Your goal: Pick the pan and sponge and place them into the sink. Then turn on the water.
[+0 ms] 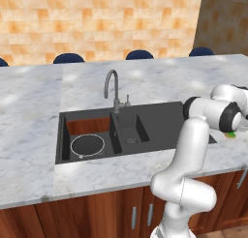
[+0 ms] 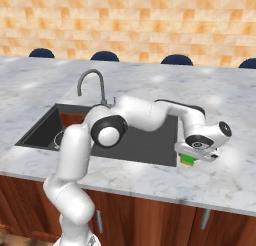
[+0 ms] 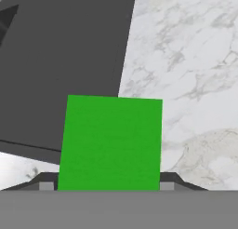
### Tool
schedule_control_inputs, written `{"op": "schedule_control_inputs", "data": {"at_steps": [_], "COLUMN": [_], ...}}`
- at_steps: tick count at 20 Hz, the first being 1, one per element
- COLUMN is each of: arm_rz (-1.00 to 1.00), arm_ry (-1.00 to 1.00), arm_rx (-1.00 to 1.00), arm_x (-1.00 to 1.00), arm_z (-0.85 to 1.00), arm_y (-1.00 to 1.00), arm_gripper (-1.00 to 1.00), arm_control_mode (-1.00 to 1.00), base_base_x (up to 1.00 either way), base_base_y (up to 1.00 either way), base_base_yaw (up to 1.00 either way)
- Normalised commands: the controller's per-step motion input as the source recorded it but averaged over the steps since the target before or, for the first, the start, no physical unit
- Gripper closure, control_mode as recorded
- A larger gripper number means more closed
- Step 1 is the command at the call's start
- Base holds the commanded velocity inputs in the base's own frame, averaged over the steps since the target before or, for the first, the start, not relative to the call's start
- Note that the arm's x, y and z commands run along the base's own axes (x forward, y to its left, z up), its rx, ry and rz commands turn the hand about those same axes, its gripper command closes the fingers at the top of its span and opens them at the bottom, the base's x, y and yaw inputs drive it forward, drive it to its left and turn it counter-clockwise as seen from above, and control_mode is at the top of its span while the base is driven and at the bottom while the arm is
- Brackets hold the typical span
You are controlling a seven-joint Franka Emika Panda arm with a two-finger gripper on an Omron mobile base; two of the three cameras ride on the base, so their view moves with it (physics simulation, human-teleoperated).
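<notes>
The green sponge [image 3: 111, 142] sits between my two finger tips, which press against both of its sides; my gripper [image 3: 109, 184] is shut on it. From the right base view the gripper [image 2: 194, 156] hangs just over the right end of the sink [image 2: 145, 149], where the drainboard meets the marble, with the sponge [image 2: 187, 160] under it. A sliver of the sponge [image 1: 232, 134] peeks out behind my forearm. The pan [image 1: 87, 146] lies flat in the larger left basin of the sink [image 1: 160, 117]. The grey faucet [image 1: 112, 87] stands behind the basins, with no water running.
Marble counter [image 3: 186, 60] surrounds the sink, with the dark drainboard [image 3: 60, 46] beside the sponge. Several dark blue stool tops [image 2: 104, 56] line the far edge of the counter. My arm [image 2: 145, 112] stretches across the sink and hides part of it.
</notes>
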Motion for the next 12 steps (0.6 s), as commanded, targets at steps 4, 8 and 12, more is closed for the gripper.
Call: {"op": "schedule_control_inputs", "data": {"at_steps": [4,8,12], "arm_rz": [-0.08,-0.07,-0.03], "arm_ry": [-0.15,-0.13,-0.11], "arm_rx": [0.0,-0.05,-0.1], "arm_x": [-0.1,-0.06,-0.01], "arm_z": [0.38,0.33,0.22], "arm_y": [0.41,0.43,0.48], "arm_gripper": [1.0,1.0,1.0], "arm_control_mode": [-1.0,-1.0,-1.0], "base_base_x": [0.0,0.0,0.0], "base_base_y": [0.0,0.0,0.0], "base_base_yaw": [0.0,0.0,0.0]}}
